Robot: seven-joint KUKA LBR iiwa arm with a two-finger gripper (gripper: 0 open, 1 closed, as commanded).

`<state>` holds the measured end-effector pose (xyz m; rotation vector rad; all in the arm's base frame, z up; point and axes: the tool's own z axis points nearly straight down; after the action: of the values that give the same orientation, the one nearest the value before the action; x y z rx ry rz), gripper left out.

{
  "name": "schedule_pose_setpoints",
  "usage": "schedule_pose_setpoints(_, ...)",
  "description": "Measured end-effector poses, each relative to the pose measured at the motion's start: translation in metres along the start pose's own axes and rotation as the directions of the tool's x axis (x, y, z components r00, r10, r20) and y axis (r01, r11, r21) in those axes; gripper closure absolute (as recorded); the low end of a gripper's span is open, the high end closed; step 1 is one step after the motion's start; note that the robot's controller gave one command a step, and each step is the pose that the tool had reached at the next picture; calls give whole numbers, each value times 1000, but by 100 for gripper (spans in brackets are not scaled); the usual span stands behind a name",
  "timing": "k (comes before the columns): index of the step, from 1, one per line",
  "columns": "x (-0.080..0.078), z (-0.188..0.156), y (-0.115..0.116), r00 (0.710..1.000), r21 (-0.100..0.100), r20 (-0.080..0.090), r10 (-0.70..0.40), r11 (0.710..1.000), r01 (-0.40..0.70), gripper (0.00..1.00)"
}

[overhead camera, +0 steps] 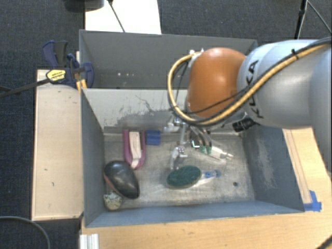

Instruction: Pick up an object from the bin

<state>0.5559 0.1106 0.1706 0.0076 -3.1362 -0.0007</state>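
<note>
Nearest me, in the front left corner of the bin [270,175], a small speckled lump [112,201] lies against a dark grey rounded thing [122,179]; I judge both are simply loose, resting where they fell. Further right a dark green oval pad [182,176] lies flat on the floor with a clear piece with a blue tip [210,175] just beside it, open from above. The claw [179,157] hangs over the pad's far edge, perhaps touching it; I cannot tell whether it is apart or together, and I see nothing held. Beyond it lie a white-and-green tube [217,152], a pink-and-white piece [134,148] and a small blue block [152,137] near the back wall
</note>
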Motion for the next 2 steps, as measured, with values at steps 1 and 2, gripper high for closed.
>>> schedule_pose_setpoints(1,20,80,-30,755,-3,0,-656,755,656,0)
schedule_pose_setpoints(2,20,79,-32,759,0,-3,-651,759,651,100)
